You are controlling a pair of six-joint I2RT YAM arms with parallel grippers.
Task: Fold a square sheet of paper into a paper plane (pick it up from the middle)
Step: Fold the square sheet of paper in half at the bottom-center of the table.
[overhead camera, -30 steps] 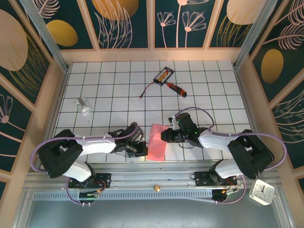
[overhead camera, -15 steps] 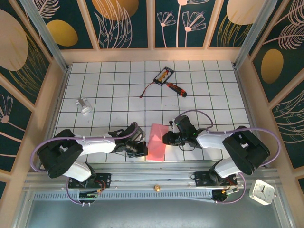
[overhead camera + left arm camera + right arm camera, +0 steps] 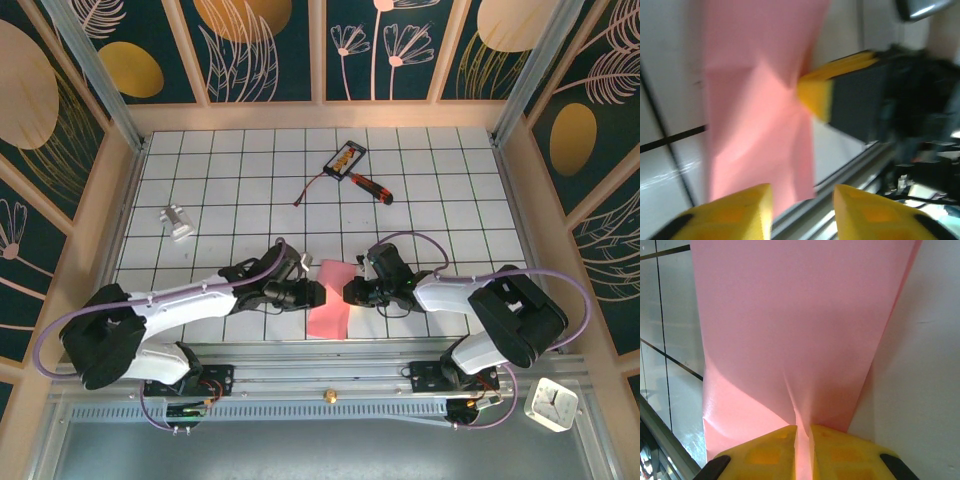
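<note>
The left gripper point(image 3: 316, 293) has released the paper point(image 3: 328, 310) and moved up its left edge, jaws parted, while the right gripper's point(image 3: 802, 432) jaws stay clenched on it, holding the fold.

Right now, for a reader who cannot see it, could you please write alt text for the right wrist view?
The right gripper pinches the edge of a pink sheet of paper between its two yellow fingers, raising a small crease there. The sheet spreads away over the white tiled table, with dark grid lines at the left.
</note>
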